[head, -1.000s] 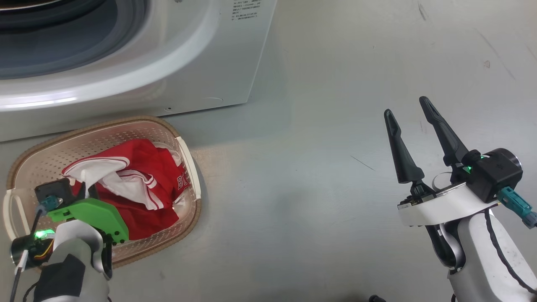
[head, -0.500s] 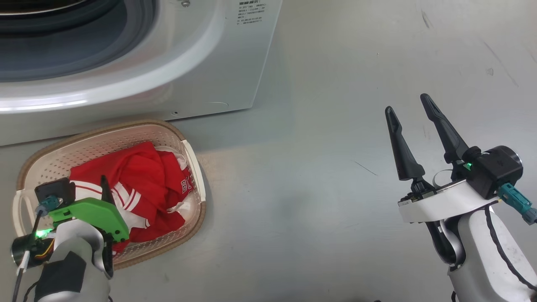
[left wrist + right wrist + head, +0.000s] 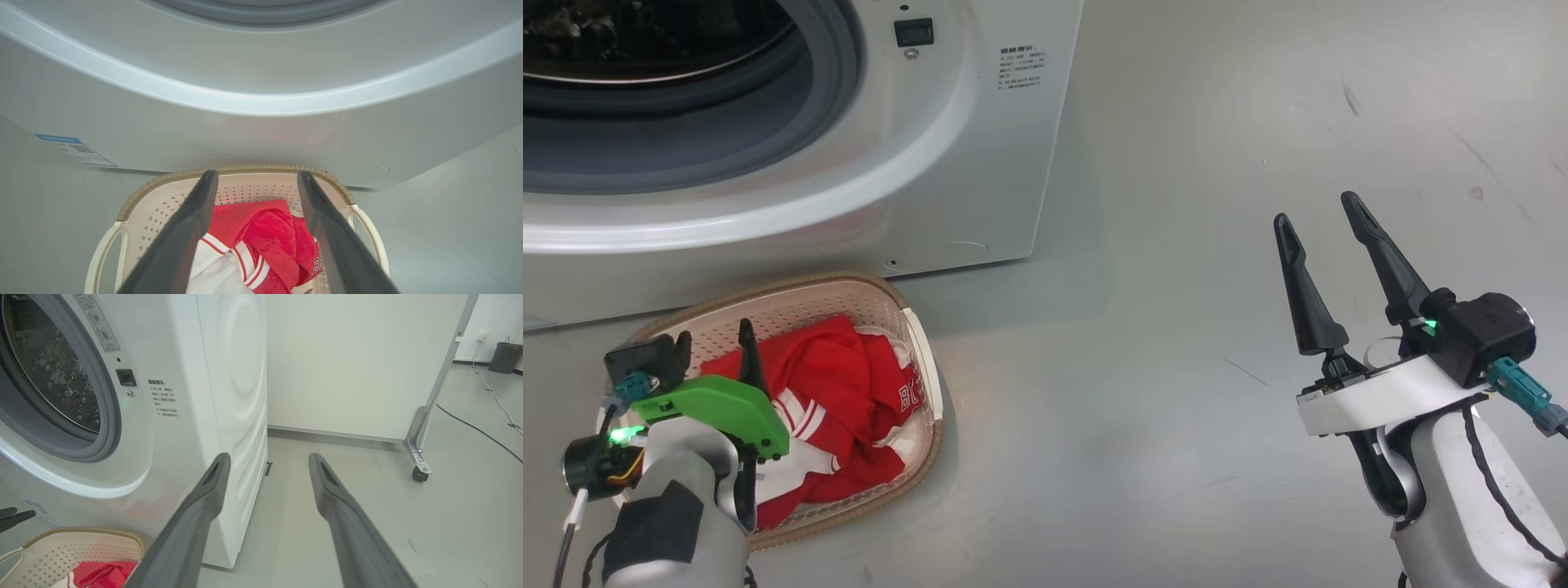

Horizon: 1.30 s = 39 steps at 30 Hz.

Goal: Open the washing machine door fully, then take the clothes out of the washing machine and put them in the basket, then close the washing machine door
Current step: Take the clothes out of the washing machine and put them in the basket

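The cream basket [image 3: 792, 287] stands on the floor against the front of the white washing machine [image 3: 980, 163]. Red and white clothes [image 3: 849, 384] lie heaped inside it. My left gripper [image 3: 257, 175] hovers open just above the clothes [image 3: 265, 232], with nothing between its fingers [image 3: 745, 351]. My right gripper [image 3: 1314, 209] is open and empty over bare floor, well to the right. In the right wrist view the steel drum [image 3: 53, 375] shows through the uncovered opening, ringed by the grey gasket [image 3: 110, 428]. The washing machine door is out of view.
Grey floor [image 3: 1176, 327] stretches to the right of the washer and basket. The right wrist view shows a white partition on a caster [image 3: 419, 473], a cable [image 3: 482, 433] across the floor and a dark bin [image 3: 504, 355] far back.
My left gripper has opened and let go of the garment, which dropped onto the pile in the basket. The head camera has tilted up, so more of the washer shows. The right arm is unmoved.
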Tool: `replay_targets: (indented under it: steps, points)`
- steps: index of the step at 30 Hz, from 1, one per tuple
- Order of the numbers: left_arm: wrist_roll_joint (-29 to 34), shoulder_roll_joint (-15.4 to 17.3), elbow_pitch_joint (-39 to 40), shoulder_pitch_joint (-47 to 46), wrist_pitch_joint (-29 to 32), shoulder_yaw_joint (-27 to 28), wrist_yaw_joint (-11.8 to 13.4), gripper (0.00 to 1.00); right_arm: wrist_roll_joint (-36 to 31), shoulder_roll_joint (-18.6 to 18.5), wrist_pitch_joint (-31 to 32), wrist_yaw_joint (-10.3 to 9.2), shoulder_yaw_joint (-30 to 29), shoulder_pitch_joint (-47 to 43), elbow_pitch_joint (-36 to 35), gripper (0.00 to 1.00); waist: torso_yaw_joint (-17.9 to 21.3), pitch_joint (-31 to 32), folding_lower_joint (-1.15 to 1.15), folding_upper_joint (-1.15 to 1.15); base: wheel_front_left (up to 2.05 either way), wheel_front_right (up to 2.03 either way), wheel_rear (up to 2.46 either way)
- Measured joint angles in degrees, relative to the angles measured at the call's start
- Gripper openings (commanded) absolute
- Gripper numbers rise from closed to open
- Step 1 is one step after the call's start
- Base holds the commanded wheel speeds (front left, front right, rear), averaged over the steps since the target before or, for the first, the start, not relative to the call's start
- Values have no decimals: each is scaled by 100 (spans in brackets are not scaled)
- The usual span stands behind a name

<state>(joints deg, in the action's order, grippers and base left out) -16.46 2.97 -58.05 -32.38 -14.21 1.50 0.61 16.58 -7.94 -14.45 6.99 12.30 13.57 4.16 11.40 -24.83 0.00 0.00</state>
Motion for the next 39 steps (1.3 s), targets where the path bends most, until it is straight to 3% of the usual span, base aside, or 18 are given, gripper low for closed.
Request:
replay_targets:
  steps: [14, 39]
  points:
    - [250, -59, 1444, 26, -7, -267, -394, 100, 0, 82, 0, 0, -261, -266, 170, 100, -289, 875, 0, 0, 0, 0, 0]
    - [492, -110, 3586, 1981, -23, -510, -497, 100, -20, 121, 0, 0, -275, -970, 371, 100, -759, 2162, 0, 0, 0, 0, 0]
